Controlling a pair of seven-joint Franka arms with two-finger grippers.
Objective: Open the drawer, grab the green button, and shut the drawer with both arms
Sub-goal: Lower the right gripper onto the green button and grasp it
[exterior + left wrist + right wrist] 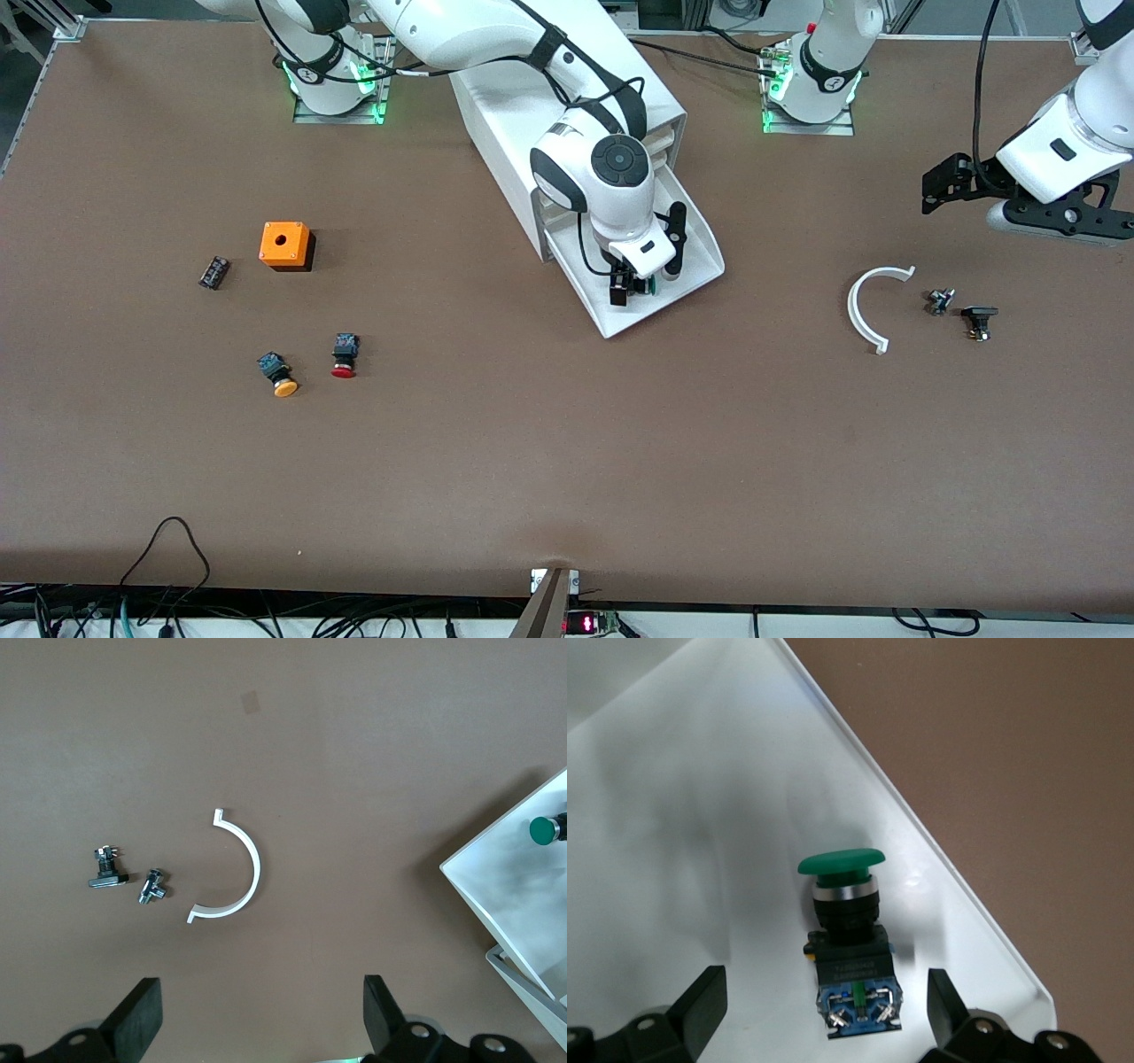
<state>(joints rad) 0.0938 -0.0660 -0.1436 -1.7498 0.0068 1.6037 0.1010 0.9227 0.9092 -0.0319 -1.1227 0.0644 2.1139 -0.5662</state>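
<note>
The bottom drawer [700, 259] of the white cabinet [523, 115] stands pulled out. The green-capped button [653, 285] lies in it near its front corner. My right gripper [651, 275] is down in the drawer, open. In the right wrist view the button [849, 930] lies on the drawer floor [700, 815] between the spread fingers of my right gripper [824, 1014], untouched. My left gripper [1059, 221] is open and empty, up over the table at the left arm's end. Its wrist view shows my left gripper [261, 1019], the drawer [505, 873] and the button [542, 830].
A white curved piece [864, 306] and two small metal parts [939, 301] [979, 319] lie toward the left arm's end. An orange box [285, 245], a red-capped button [344, 356], an orange-capped button [278, 375] and a small black part [213, 272] lie toward the right arm's end.
</note>
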